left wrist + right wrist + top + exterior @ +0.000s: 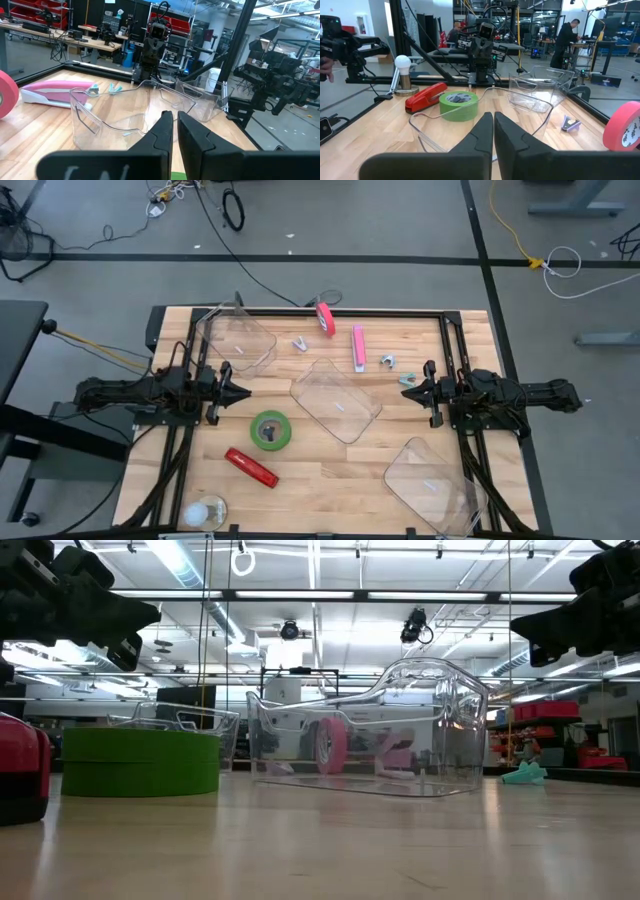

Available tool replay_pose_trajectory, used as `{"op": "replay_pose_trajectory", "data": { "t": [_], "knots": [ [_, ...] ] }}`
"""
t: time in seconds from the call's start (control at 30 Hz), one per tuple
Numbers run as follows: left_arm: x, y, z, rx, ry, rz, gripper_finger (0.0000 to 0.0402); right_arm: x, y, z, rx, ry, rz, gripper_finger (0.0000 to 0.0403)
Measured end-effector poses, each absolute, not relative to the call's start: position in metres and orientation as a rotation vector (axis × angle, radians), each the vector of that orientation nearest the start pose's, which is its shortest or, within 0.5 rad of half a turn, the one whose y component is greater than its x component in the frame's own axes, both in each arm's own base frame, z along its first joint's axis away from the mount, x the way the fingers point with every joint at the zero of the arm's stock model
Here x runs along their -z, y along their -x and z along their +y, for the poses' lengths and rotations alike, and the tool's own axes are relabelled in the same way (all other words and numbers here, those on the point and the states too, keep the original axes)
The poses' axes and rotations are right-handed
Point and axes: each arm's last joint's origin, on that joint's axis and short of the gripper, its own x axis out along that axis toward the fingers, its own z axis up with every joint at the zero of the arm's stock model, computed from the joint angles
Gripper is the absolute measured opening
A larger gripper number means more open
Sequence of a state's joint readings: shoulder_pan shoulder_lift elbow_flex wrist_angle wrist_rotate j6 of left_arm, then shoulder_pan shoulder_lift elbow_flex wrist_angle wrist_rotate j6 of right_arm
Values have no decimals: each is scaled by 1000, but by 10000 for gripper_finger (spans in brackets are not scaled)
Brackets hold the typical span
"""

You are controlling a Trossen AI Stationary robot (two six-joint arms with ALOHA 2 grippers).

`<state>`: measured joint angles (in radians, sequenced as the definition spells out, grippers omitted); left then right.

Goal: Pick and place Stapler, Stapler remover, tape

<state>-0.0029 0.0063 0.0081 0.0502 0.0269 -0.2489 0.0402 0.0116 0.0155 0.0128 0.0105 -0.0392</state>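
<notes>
Stapler (251,467) and green tape (270,430) just sit on the worktop (330,470), untouched. Left hand (243,392) and right hand (407,391) both hover level, facing each other, fingers pinched closed on nothing.

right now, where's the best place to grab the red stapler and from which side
Probably from straight above, fingers closing across the narrow width near the middle of the red stapler. It lies flat and diagonal on bare wood, clear of the green tape roll, so the left gripper, the nearer one, should turn to match its slant.

Overhead looks down; low level; wrists face inward.
</notes>
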Motion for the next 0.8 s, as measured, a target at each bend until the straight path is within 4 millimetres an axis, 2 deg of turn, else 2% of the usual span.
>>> {"op": "replay_pose_trajectory", "data": {
  "t": [0.57,0.8],
  "knots": [
    [-171,-97,-1,22,250,-57,30,-169,-97,4,-29,39,-17,18],
    [-176,-97,-1,28,248,-103,7,-169,-97,4,-29,39,-17,18]
  ]
}}
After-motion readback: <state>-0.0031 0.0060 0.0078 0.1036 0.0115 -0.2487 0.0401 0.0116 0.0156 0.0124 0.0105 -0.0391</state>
